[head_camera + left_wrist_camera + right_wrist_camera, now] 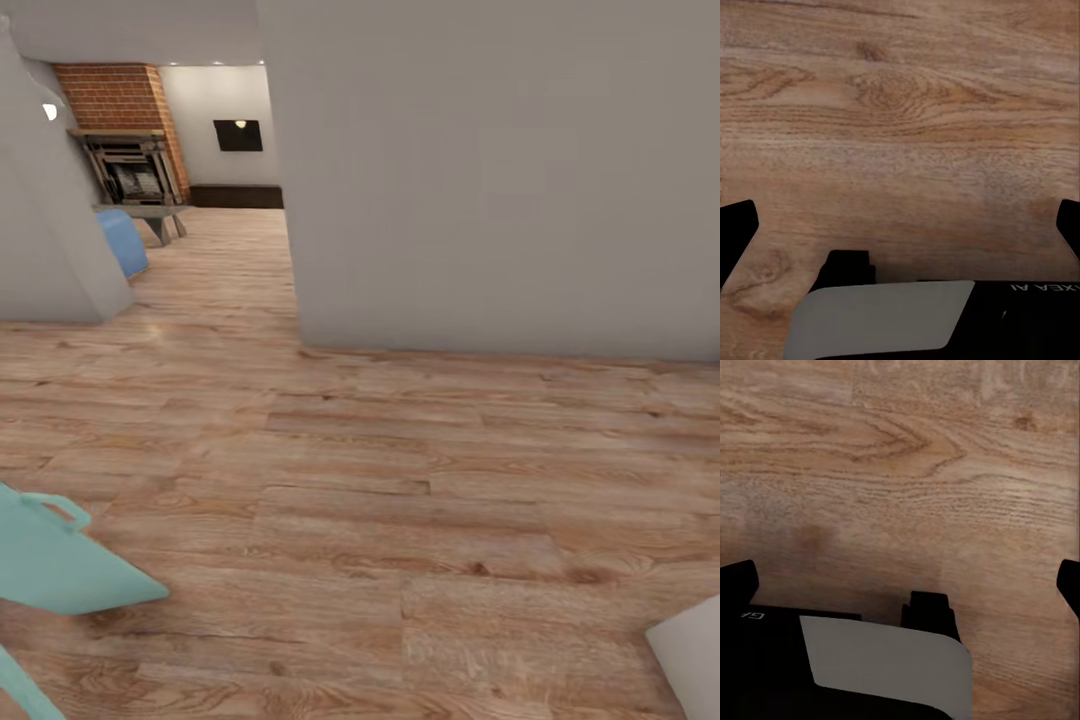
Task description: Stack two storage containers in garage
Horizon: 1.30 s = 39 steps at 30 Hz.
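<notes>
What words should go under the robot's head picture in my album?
Robot on a wood plank floor beside a pale wall, looking toward a brick fireplace and blue sofa.

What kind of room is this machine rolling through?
Probably a home hallway opening into a living room: light wood plank floor, plain pale wall, and a brick fireplace beyond the opening, with something blue beside it.

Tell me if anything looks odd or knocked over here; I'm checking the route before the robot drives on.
Nothing stands out. The wood plank floor has a teal object on it but is unmarked, and the grey wall is intact. Through the opening, the brick fireplace and a blue seat stand upright.
</notes>
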Motion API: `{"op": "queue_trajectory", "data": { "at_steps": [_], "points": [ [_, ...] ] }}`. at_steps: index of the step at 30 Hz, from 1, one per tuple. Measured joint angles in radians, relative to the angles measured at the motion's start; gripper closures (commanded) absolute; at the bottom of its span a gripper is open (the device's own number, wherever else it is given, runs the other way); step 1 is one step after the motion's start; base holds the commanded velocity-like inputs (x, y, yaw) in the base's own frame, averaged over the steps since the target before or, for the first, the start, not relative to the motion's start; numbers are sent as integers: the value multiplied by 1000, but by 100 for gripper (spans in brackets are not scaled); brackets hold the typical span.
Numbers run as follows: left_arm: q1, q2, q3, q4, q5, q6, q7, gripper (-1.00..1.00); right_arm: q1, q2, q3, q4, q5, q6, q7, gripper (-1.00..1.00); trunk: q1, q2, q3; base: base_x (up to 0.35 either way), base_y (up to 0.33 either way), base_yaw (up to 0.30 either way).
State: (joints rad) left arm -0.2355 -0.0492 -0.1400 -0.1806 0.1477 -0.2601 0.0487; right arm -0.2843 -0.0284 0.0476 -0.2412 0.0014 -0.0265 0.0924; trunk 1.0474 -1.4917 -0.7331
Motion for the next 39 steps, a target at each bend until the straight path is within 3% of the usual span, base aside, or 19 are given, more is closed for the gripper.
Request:
{"op": "queue_trajectory", "data": {
  "at_steps": [24,39],
  "points": [
    [-1,0,1,0,1,3,1,-100,0,-1,0,0,0,-1,0,-100,0,0,-3,344,-3,35],
    [-2,-1,1,0,2,2,0,-100,0,-2,0,0,1,-2,0,-100,0,0,-11,344,-87,147]
  ]
}}
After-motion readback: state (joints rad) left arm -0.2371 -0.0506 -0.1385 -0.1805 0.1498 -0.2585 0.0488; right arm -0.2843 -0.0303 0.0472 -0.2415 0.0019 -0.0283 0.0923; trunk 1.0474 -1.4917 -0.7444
